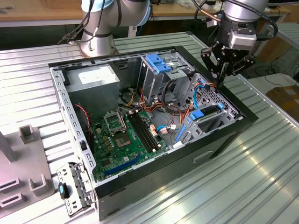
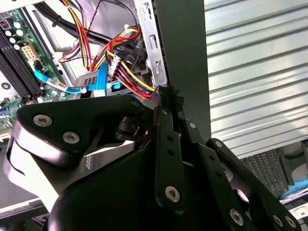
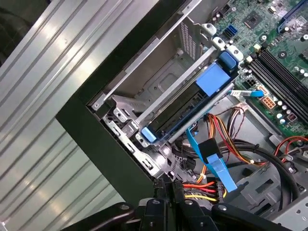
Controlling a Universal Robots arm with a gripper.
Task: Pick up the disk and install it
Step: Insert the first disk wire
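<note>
One open case (image 1: 140, 179) lies on its side on the ribbed counter (image 1: 233, 186). It holds one motherboard (image 1: 126, 140), one grey power box (image 1: 96, 79) and one disk (image 1: 209, 111). The exterior view has two arms. One arm (image 1: 243, 14) carries the hand (image 1: 221, 80). Of the other arm (image 1: 98, 28), the base stands behind the case, well apart from the hand.

The working arm comes down from above at the exterior view's right. The hand points straight down, its tips just inside the case rim and over the metal cage (image 1: 210, 95). Its two fingers are nearly closed at the tips, most likely with something thin between them. This shows in the second wrist view (image 2: 168, 94) and, less fully, in the first wrist view (image 3: 168, 187).

One bundle of red, yellow and orange wires (image 3: 202, 187) lies just beside the fingertips. One flat blue cable (image 3: 211, 159) runs past it.

The disk sits in the cage, near the hand and ahead of the fingertips, but not touching them. In the first wrist view it (image 3: 180, 110) stands on edge between two metal rails, with light-blue plastic at each end. Its long axis runs from the black case wall (image 3: 101, 139), the end nearer the hand, toward the motherboard (image 3: 279, 48), where a blue tab caps the far end.
</note>
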